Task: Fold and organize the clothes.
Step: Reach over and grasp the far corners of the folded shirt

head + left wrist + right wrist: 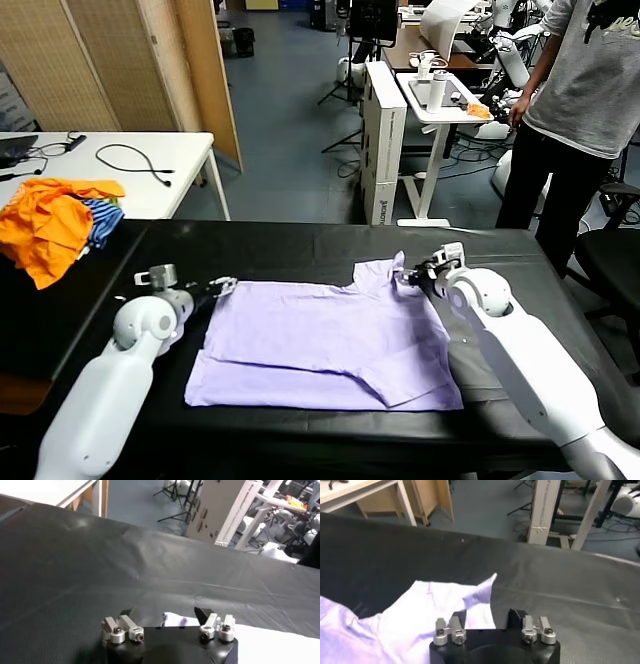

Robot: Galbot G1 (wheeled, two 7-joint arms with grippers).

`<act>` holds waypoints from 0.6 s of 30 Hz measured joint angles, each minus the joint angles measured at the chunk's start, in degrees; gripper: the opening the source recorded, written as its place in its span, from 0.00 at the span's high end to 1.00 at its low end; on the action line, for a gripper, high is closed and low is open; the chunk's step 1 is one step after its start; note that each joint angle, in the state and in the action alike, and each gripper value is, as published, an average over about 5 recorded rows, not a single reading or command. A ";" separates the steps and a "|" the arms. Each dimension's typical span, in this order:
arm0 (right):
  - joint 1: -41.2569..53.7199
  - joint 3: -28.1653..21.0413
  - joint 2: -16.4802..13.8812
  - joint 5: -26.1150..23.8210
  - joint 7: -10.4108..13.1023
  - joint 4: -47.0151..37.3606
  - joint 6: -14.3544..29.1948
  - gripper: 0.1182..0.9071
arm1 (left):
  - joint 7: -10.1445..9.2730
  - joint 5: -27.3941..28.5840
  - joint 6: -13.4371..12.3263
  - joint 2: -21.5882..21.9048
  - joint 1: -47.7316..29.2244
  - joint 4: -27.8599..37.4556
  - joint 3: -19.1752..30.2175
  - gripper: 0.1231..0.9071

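Note:
The pale lavender T-shirt [320, 340] lies flat on the black table [300, 245], plain side up, with one sleeve [385, 272] sticking out at its far right. My left gripper [215, 288] sits low at the shirt's far left corner. In the left wrist view this gripper [164, 614] is open, with the cloth corner [172, 621] between its fingers. My right gripper [415, 275] is at the far right corner by the sleeve. Seen from its own wrist, the right gripper [488, 614] has its jaws apart, straddling the shirt's edge [475, 605].
An orange and blue-striped clothing heap [55, 225] lies at the table's far left. Behind it stands a white table [150, 170] with a cable. A person [580, 110] stands at the back right beside a black chair [610, 250] and a white desk [440, 110].

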 joint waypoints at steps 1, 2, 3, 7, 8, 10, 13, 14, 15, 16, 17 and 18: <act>-0.09 0.01 0.00 -0.02 0.00 0.06 0.02 0.51 | 0.19 0.07 0.01 0.10 0.18 -0.24 0.06 0.14; -0.18 0.03 0.00 -0.05 0.00 0.12 0.03 0.54 | 0.37 0.21 0.03 0.18 0.33 -0.44 0.15 0.15; -0.28 0.04 0.00 -0.08 0.00 0.20 0.05 0.56 | 0.53 0.42 0.03 0.25 0.43 -0.57 0.27 0.17; -0.50 0.08 -0.03 -0.17 -0.01 0.45 0.11 0.70 | 0.76 1.71 0.04 0.20 0.41 -0.39 0.72 0.28; -0.52 0.09 -0.05 -0.18 -0.02 0.48 0.11 0.75 | 0.76 2.02 0.04 0.14 0.42 -0.30 0.79 0.34; -0.56 0.15 -0.10 -0.18 -0.04 0.50 0.13 0.83 | 0.71 2.52 0.04 0.04 0.55 -0.22 0.90 0.49; -0.66 0.29 -0.18 -0.18 -0.04 0.52 0.15 0.93 | 0.67 2.87 0.03 0.01 0.87 -0.34 1.01 0.73; -0.72 0.36 -0.20 -0.18 -0.04 0.55 0.16 0.95 | 0.67 2.90 0.03 0.01 0.95 -0.40 1.02 0.79; -0.79 0.43 -0.20 -0.18 -0.04 0.60 0.17 0.97 | 0.68 2.91 0.04 0.01 1.01 -0.48 1.03 0.86; -0.87 0.52 -0.21 -0.18 -0.03 0.67 0.22 0.97 | 0.71 2.91 0.04 0.01 1.05 -0.55 1.04 0.90; -0.97 0.62 -0.19 -0.18 -0.01 0.76 0.29 0.97 | 0.75 2.92 0.06 0.02 1.09 -0.63 1.07 0.93; -1.07 0.73 -0.18 -0.18 0.03 0.86 0.42 0.97 | 0.80 2.92 0.07 0.03 1.12 -0.71 1.10 0.96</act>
